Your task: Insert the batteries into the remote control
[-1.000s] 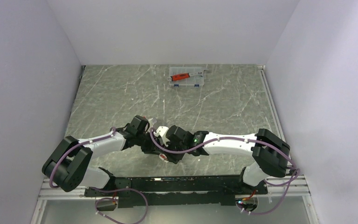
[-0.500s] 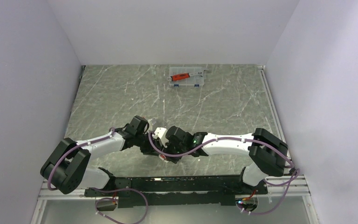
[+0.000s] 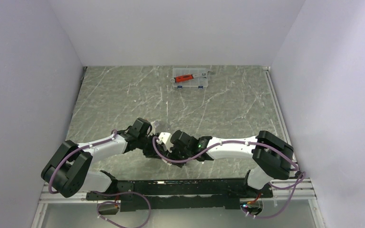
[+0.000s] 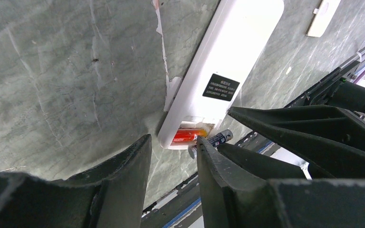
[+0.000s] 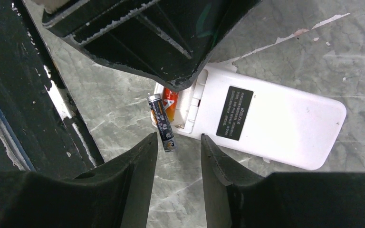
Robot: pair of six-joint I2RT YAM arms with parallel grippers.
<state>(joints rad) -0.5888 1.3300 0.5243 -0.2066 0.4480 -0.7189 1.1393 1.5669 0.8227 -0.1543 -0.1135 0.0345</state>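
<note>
The remote control [image 4: 228, 52] lies back-up on the table, white with a black label; it also shows in the right wrist view [image 5: 275, 118]. Its battery recess is uncovered at the near end, and one red-orange battery [image 4: 188, 137] sits inside it [image 5: 170, 102]. A second, dark battery [image 5: 161, 122] lies on the table against that end, outside the recess [image 4: 216, 139]. My left gripper [image 4: 172, 140] is open and empty, just above the recess end. My right gripper [image 5: 178, 137] is open and empty, its tips beside the loose battery. In the top view both grippers hide the remote.
A small white cover piece [image 4: 323, 16] lies beside the remote's far end. A clear plastic case [image 3: 190, 78] holding a red-handled tool stands at the back of the table. The black mounting rail [image 3: 180, 185] runs along the near edge, close to the remote.
My right gripper has hardly moved over the remote's end. The left arm has hardly moved.
</note>
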